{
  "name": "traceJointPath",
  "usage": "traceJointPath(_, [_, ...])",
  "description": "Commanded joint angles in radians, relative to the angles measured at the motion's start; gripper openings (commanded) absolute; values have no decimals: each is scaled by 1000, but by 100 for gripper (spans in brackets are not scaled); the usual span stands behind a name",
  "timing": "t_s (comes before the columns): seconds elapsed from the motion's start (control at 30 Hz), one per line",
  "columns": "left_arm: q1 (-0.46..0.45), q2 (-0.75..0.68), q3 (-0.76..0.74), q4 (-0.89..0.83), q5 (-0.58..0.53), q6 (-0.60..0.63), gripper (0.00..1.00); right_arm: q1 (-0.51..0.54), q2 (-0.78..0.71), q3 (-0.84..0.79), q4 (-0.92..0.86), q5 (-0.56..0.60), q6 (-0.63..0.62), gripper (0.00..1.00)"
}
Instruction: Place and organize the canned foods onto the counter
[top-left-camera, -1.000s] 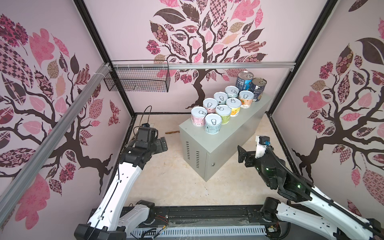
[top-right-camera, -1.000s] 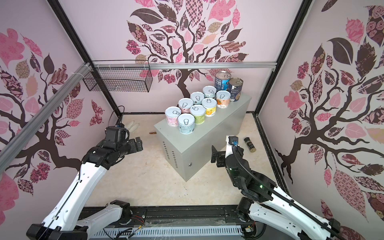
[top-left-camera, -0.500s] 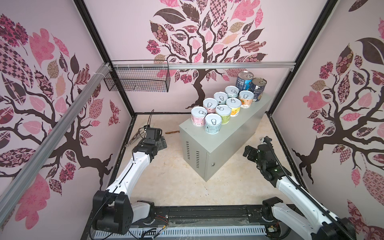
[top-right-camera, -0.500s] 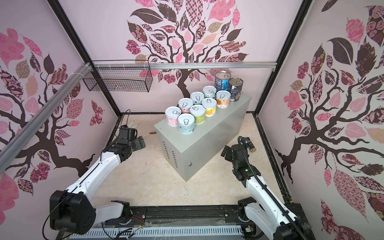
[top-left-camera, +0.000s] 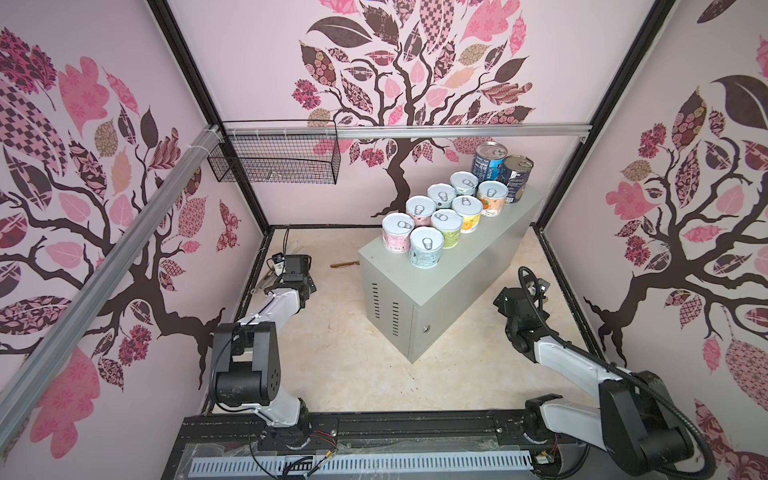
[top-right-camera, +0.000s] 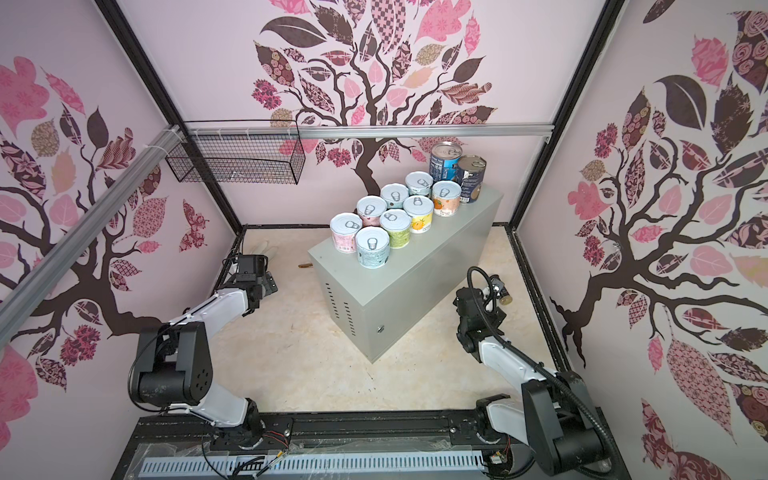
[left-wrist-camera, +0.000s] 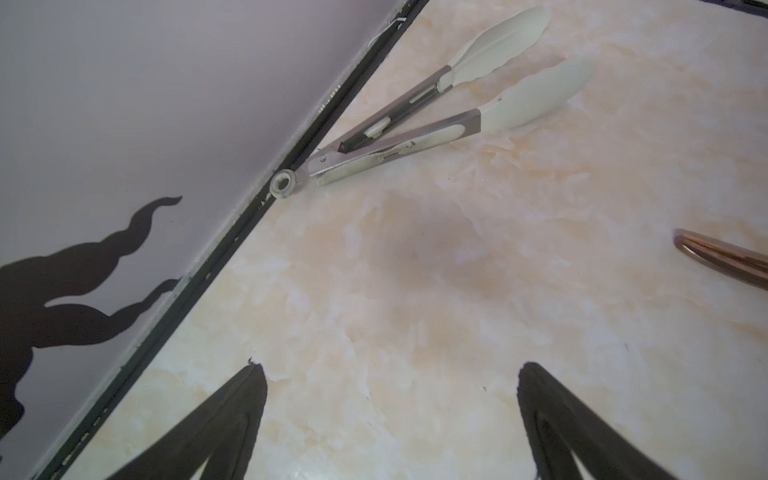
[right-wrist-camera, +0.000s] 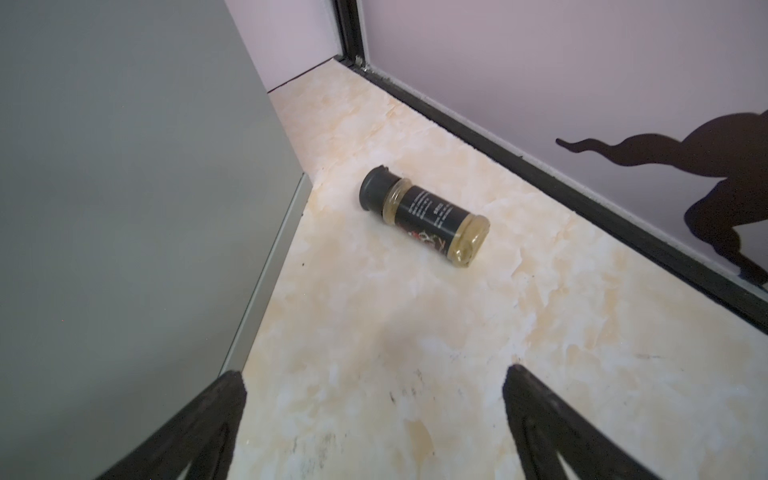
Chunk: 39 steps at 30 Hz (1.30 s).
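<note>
The canned foods (top-left-camera: 425, 245) stand on top of the counter (top-left-camera: 449, 286), a grey cabinet, in both top views. Several short pastel cans (top-right-camera: 395, 226) form two rows, and two taller dark cans (top-left-camera: 489, 160) stand at the far end. My left gripper (left-wrist-camera: 391, 368) hangs low over the floor left of the counter, open and empty. My right gripper (right-wrist-camera: 372, 371) is low on the counter's right side, beside its grey wall (right-wrist-camera: 124, 187), also open with nothing between its fingers.
White-tipped tongs (left-wrist-camera: 436, 108) lie by the left wall, ahead of the left gripper. A copper-coloured utensil (left-wrist-camera: 723, 262) lies nearby on the floor. A dark spice jar (right-wrist-camera: 424, 220) lies on its side ahead of the right gripper. A black wire basket (top-left-camera: 274, 162) hangs on the back rail.
Both arms have come down from a raised pose to low over the floor, one on each side of the counter. Both grippers stayed open. The cans have not moved.
</note>
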<state>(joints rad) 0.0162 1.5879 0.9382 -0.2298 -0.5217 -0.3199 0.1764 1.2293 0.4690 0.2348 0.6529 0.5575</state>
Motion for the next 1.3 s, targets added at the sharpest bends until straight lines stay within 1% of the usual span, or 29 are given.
traceJointPath(0.0, [2, 28, -32, 141, -80, 107, 98, -83, 59, 59, 36, 25, 31, 100])
traceJointPath(0.07, [8, 49, -32, 191, -63, 122, 98, -115, 82, 57, 82, 48, 5, 100])
traceJointPath(0.1, [14, 59, -34, 222, -34, 129, 98, -132, 96, 60, 97, 51, -5, 100])
traceJointPath(0.13, [23, 73, -35, 248, 18, 131, 98, -147, 115, 64, 108, 47, -13, 100])
traceJointPath(0.17, [29, 89, -27, 251, 60, 125, 98, -157, 136, 67, 117, 45, -21, 100])
traceJointPath(0.3, [39, 162, 27, 232, 113, 118, 98, -165, 252, 91, 172, 75, -85, 100])
traceJointPath(0.37, [39, 208, 85, 170, 129, 121, 98, -166, 306, 94, 228, 59, -124, 100])
traceJointPath(0.43, [39, 237, 112, 143, 140, 125, 98, -167, 333, 138, 185, 42, -132, 100])
traceJointPath(0.53, [40, 232, 86, 176, 145, 124, 98, -167, 353, 148, 201, 55, -145, 100])
traceJointPath(0.67, [35, 192, 23, 244, 167, 140, 98, -169, 333, 101, 293, 47, -161, 100])
traceJointPath(0.73, [6, 161, -41, 331, 156, 169, 98, -168, 331, 96, 305, 45, -164, 100])
traceJointPath(0.77, [-17, 142, -77, 381, 127, 191, 98, -168, 331, 96, 305, 45, -165, 100])
traceJointPath(0.8, [-39, 126, -93, 385, 89, 208, 98, -169, 330, 94, 306, 45, -165, 100])
traceJointPath(0.83, [-56, 119, -110, 438, 56, 220, 98, -169, 328, 92, 310, 47, -167, 100])
traceJointPath(0.87, [-72, 112, -121, 451, 30, 226, 98, -168, 322, 83, 322, 47, -171, 100])
traceJointPath(0.97, [-85, 94, -125, 419, 41, 228, 98, -163, 297, 61, 344, 38, -179, 100])
traceJointPath(1.03, [-94, 68, -148, 425, 22, 214, 98, -149, 286, 47, 364, 51, -193, 100])
traceJointPath(1.1, [-86, 48, -208, 542, -21, 218, 98, -127, 284, 9, 458, 64, -233, 100])
traceJointPath(1.13, [-75, 47, -227, 590, -18, 213, 98, -119, 278, 2, 464, 65, -238, 100])
traceJointPath(1.2, [-73, 38, -237, 595, -11, 212, 98, -99, 273, -31, 537, 77, -272, 100])
traceJointPath(1.27, [-89, 17, -291, 680, -21, 232, 98, -72, 272, -54, 590, 102, -304, 100])
